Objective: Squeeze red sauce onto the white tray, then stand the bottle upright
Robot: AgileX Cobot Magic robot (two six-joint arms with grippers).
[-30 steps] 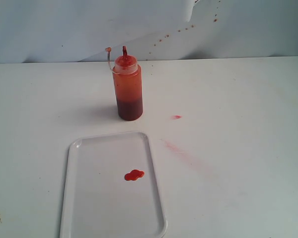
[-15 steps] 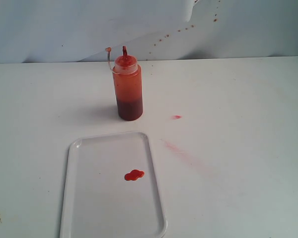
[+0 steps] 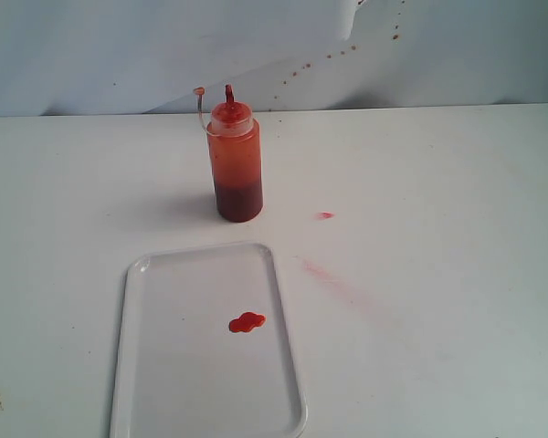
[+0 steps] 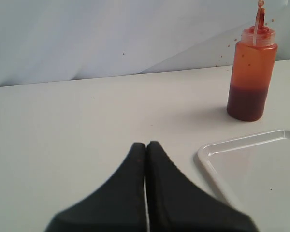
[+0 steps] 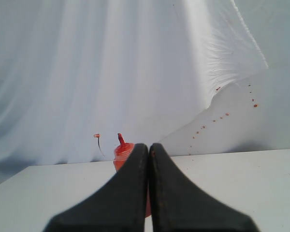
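Both pairs of jaws are clenched flat together and hold nothing. You can see your left gripper (image 4: 145,145) over bare table, near one corner of the tray and apart from it. Your right gripper (image 5: 149,146) faces the bottle, which is partly hidden behind its tips.

You have a white table (image 3: 438,182) under everything, with a pale cloth (image 3: 119,46) hanging behind its far edge. Small reddish specks (image 3: 297,71) dot that backdrop to the right of the bottle.

Your tray (image 3: 164,383) lies flat on the near side of the table in the exterior view, left of centre, its near end cut off by the picture's edge.

Your bottle (image 3: 235,169) stands upright on the table just beyond the tray's far rim, not touching it. Dark red fills its lower part; the upper part is orange and see-through.

Your sauce (image 3: 247,322) sits as one small glossy blob on the tray, nearer its right rim.

To the tray's right you can see a faint pink smear (image 3: 333,278) on the table and, farther back, a small red spot (image 3: 325,215).

On the bottle, the nozzle (image 3: 228,92) points up, and the cap (image 3: 199,91) hangs off to its left on a thin tether.
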